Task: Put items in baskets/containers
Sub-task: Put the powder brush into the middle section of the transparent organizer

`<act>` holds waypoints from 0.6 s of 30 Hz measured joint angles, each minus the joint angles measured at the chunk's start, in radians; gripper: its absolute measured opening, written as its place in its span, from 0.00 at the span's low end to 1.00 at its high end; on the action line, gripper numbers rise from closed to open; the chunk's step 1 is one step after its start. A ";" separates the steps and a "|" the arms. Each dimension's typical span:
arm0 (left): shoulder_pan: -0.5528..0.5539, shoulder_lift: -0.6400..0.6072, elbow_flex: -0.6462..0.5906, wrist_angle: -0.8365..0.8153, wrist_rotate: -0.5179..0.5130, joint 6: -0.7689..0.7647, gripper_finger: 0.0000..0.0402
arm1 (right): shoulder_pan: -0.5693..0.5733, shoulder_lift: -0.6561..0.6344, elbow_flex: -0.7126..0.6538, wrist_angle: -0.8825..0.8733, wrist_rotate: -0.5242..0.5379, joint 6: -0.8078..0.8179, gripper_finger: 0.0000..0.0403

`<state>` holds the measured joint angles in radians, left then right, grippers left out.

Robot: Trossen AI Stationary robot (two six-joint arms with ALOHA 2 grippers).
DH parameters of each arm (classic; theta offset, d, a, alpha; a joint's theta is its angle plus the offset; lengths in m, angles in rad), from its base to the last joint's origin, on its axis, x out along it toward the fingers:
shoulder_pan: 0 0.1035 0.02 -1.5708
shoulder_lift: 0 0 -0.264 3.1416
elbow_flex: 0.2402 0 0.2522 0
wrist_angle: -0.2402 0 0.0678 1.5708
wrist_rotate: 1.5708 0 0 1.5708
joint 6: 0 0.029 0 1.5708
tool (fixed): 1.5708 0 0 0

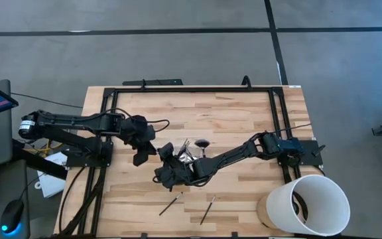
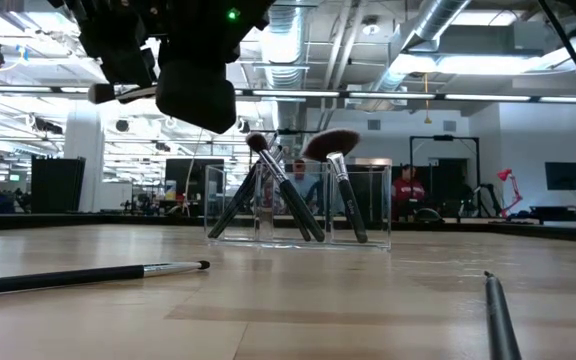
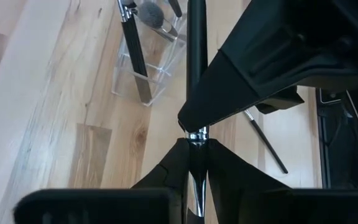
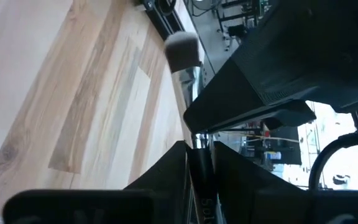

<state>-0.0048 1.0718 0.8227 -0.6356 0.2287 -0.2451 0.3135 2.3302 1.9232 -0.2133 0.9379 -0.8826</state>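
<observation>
The makeup brush [image 2: 118, 93] is hanging level in the air above the table [image 1: 244, 119], gripped between both claws, with its pale head poking out to one side in the low view. It is sitting towards the front left of the clear tray [image 1: 190, 154], apart from it and well off the wood.

The left gripper [image 3: 196, 140] is pinching the brush at its silver ferrule, its fingers [image 3: 173, 163] drawn in narrow and pressing on both sides, while the dark handle is running away from it towards the other arm. The right gripper [image 4: 197, 144] is meeting the same brush from the opposite end. Its fingers [image 4: 166, 165] are standing narrow and lying against the dark handle on both sides, and the grey head is showing beyond them in the right wrist view. From above, the two claws are sitting just beside each other, the left one nearer the table's left side.

Behind them, the clear tray is holding several brushes [image 2: 288, 195] leaning tilted against its walls, one of them with a wide fan head [image 2: 330, 145]. Two loose brushes are lying flat on the wood near the front edge, one [image 1: 171, 204] to the left and another [image 1: 208, 209] just right of it. A white bucket [image 1: 310, 199] is standing at the table's front right corner, well apart from everything else.
</observation>
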 joint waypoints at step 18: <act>0.001 -0.021 0.000 0.027 -0.004 0.028 0.21 | 0.005 0.000 0.000 -0.031 -0.016 0.131 0.08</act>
<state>-0.0040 1.0512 0.8227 -0.6089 0.2248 -0.2171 0.3187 2.3299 1.9228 -0.2439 0.9215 -0.7518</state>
